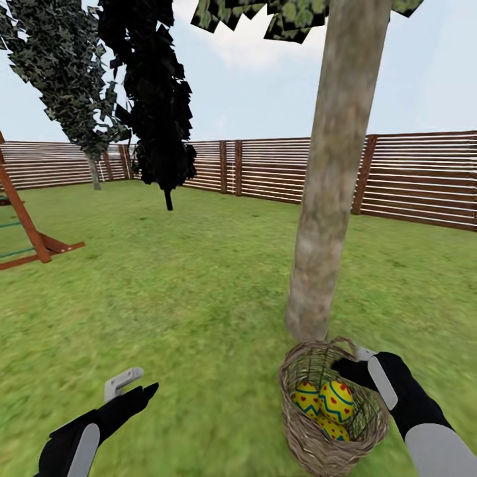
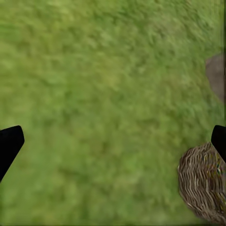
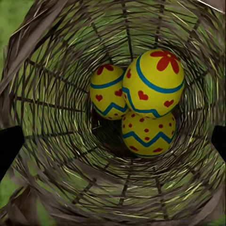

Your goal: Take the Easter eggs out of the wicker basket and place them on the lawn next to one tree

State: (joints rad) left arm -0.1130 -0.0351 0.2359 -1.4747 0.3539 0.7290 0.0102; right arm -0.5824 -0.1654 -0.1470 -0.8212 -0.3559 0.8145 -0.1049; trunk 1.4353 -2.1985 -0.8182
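All three Easter eggs (image 3: 141,101) sit in the wicker basket (image 1: 298,424) beside the tree (image 1: 328,199); none out yet; right gripper (image 1: 363,366) gapes over the rim, empty; left gripper (image 1: 129,389) open, idle above lawn (image 1: 199,298).

Lawn (image 1: 185,298) carrying the garden's things

Mottled green grass is stretching flat to the slatted fence (image 1: 411,179); the wicker basket (image 1: 298,430) is sitting on it just beside the foot of the tree (image 1: 318,265), and the play tower (image 1: 30,232) is standing on it well apart.
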